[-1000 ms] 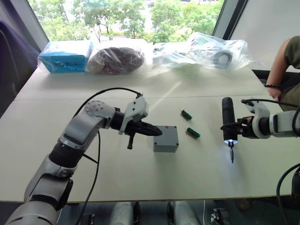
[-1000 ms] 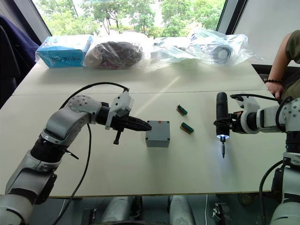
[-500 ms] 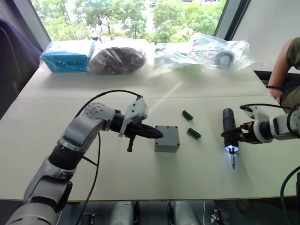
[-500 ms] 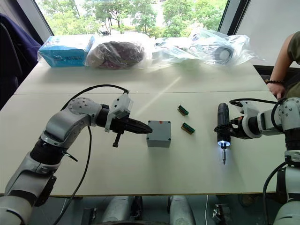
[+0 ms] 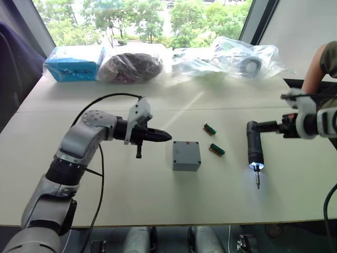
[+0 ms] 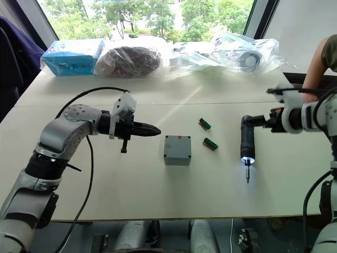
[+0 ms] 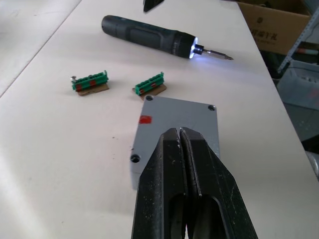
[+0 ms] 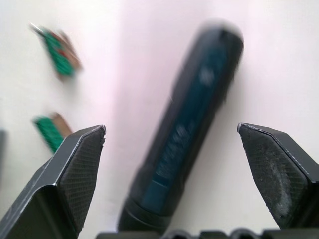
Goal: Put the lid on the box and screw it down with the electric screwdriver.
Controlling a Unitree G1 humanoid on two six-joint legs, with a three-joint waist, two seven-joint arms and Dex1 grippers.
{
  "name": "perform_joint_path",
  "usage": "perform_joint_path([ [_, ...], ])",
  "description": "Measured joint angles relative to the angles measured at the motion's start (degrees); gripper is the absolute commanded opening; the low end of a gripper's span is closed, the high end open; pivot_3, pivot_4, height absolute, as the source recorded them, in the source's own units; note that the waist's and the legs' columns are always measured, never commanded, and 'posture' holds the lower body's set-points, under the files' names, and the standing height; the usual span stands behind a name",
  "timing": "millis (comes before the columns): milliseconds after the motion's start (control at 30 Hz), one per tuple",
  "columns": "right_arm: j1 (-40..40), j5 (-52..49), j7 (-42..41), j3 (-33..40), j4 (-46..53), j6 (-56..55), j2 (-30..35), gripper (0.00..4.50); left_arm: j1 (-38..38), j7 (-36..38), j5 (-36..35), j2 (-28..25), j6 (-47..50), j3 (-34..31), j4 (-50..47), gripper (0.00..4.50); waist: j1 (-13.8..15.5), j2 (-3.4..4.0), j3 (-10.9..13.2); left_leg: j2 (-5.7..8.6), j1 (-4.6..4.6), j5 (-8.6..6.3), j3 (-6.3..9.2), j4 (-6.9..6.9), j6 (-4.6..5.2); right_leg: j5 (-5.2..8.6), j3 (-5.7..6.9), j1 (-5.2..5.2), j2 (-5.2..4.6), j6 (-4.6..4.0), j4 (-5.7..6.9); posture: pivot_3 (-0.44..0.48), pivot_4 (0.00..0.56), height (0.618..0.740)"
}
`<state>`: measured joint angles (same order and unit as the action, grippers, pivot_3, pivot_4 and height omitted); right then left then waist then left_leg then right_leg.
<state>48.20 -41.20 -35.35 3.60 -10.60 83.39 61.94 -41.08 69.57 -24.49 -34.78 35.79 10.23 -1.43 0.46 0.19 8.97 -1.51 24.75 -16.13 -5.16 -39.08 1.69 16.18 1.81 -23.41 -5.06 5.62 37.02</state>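
The grey box stands mid-table with the lid lying flat on top, screw holes showing at its corners and a small red mark near one edge. My left gripper hovers shut and empty, just left of the box, its tips pointing at it. The dark electric screwdriver lies on the table to the right of the box, its lit tip and bit pointing toward the front edge. My right gripper is wide open above the tool's rear end, touching nothing.
Two small green parts lie between box and screwdriver. A blue wrapped carton and several plastic bags line the far edge. A person's arm is at the far right. A cardboard carton stands beyond the table.
My right gripper let go of the screwdriver, which now lies on the table, and drew back to the right. My left gripper pulled left, away from the box, still shut.
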Motion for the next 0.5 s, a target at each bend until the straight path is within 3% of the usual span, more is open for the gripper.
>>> perform_joint_path([
  [67, -1.7, -1.5, -1.8, 2.1, 5.8, -0.4, -0.1, 4.45, -0.3, -0.7, 0.0, 0.1, 0.0, -0.6, 1.5, 0.00, 0.2, -0.01, 0.0, -0.02, 0.00, 0.00, 0.02, 0.00, 0.00, 0.00, 0.01, 0.01, 0.01, 0.00, 0.01, 0.000, 0.150, 0.740],
  [300, -26.2, -3.0, -7.5, 0.8, 36.5, -13.6, -3.9, 4.45, 1.0, -4.1, 5.8, 1.3, -4.2, 2.7, 5.4, 0.00, 0.3, -0.12, 0.0, 0.06, 0.06, 0.00, 0.07, -0.06, -0.01, -0.02, 0.03, 0.04, -0.04, 0.03, 0.00, 0.000, 0.150, 0.740],
  [500, -32.6, 1.0, -6.7, -5.9, 43.9, -20.2, -6.4, 4.45, 3.6, -3.6, 11.4, 2.0, -8.2, 8.9, 6.6, 0.00, 0.3, -0.18, 0.0, 0.04, 0.05, 0.03, 0.08, -0.09, -0.06, -0.01, 0.04, 0.03, -0.02, 0.03, 0.05, 0.000, 0.150, 0.740],
])
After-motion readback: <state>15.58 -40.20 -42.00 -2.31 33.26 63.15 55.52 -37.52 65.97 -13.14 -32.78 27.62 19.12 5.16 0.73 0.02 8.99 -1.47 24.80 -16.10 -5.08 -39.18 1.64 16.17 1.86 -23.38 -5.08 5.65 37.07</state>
